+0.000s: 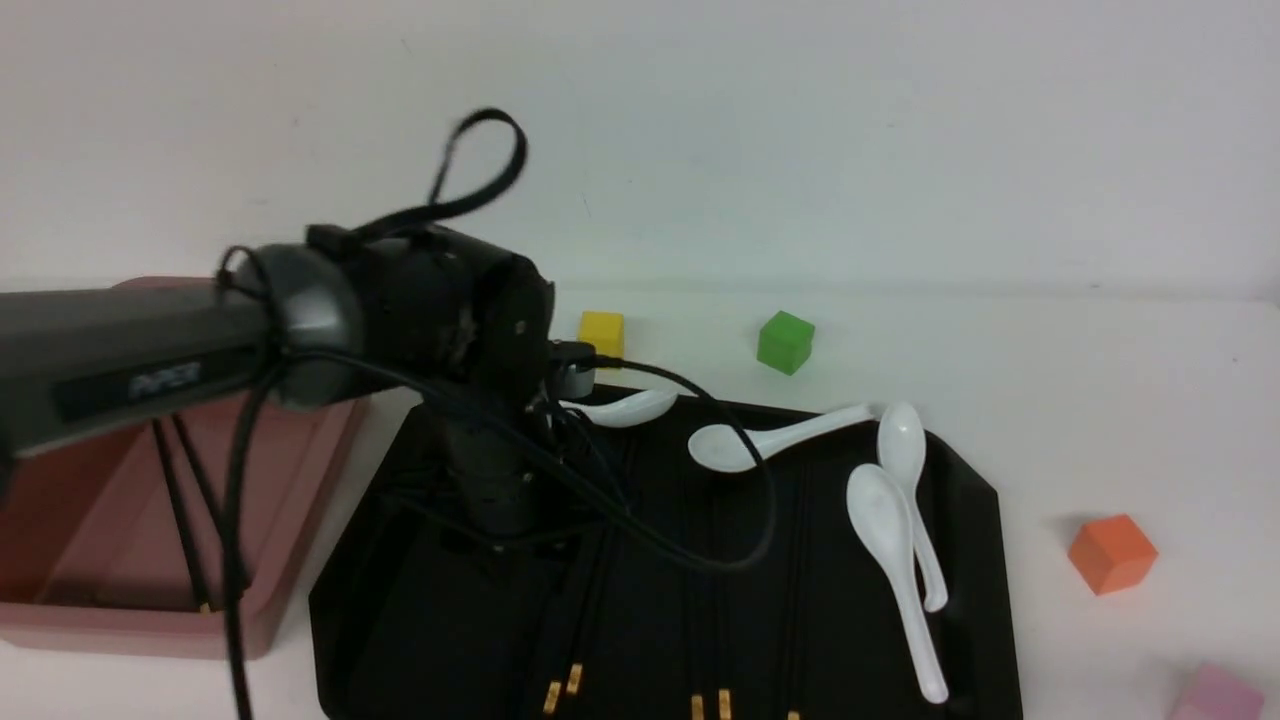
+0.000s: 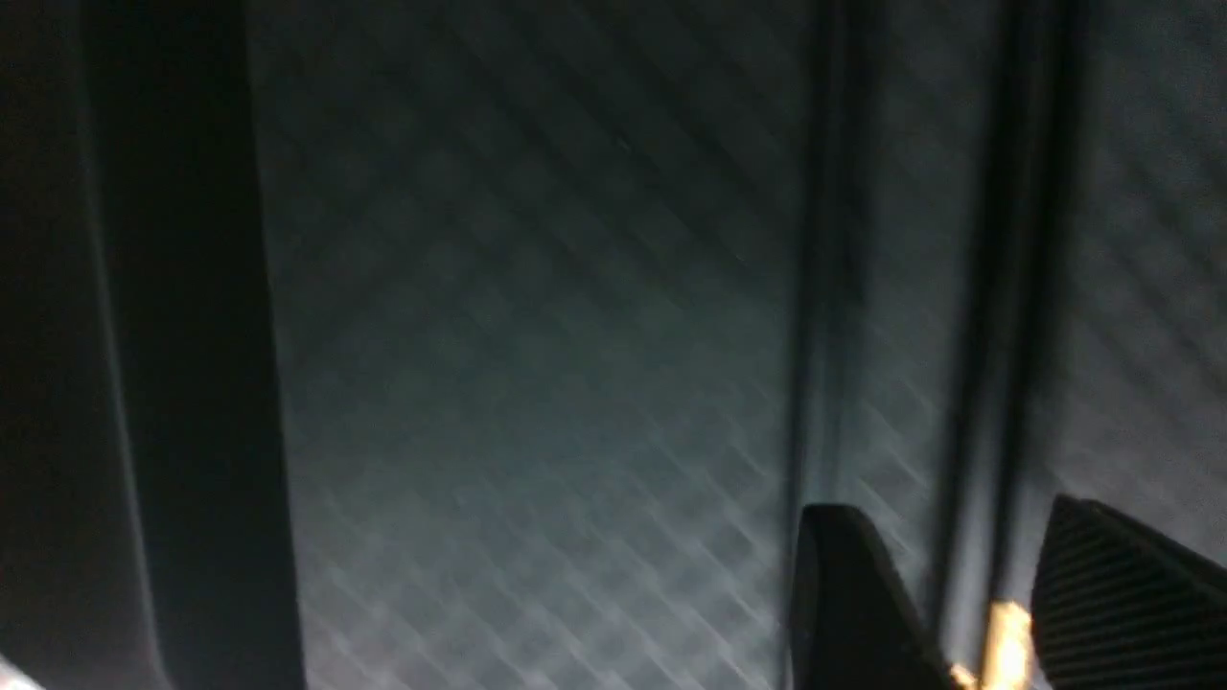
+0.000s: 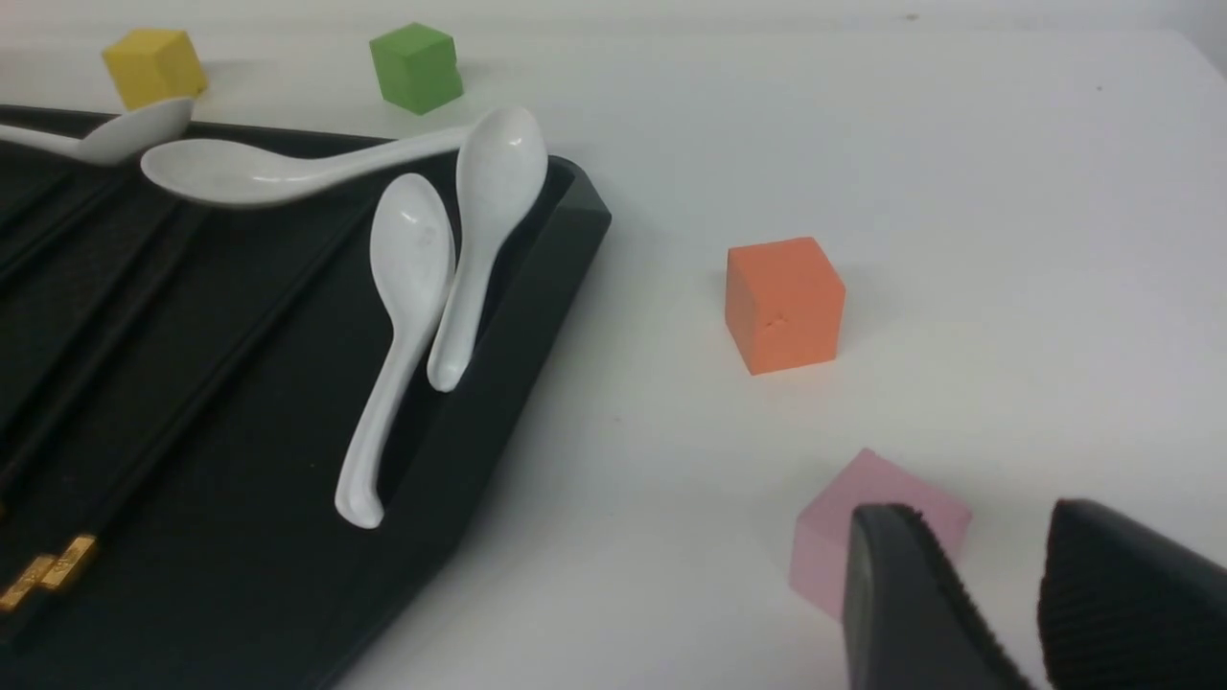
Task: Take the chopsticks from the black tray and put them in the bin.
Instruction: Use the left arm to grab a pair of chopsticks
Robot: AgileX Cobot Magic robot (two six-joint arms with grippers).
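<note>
Most chopsticks (image 1: pixel 697 706) lie lengthwise in the tray (image 1: pixel 965 480), gold bands toward its near edge. Two more lean inside the bin (image 1: pixel 130 630), just left of the tray. The left jaws hang low over the tray's left half, apart, with two gold-banded chopsticks running between them. Four spoons (image 1: pixel 905 540) rest along the tray's far and right sides. The right jaws, slightly apart and empty, hover over the worktop (image 3: pixel 959 144) near a pink cube (image 3: pixel 863 498).
</note>
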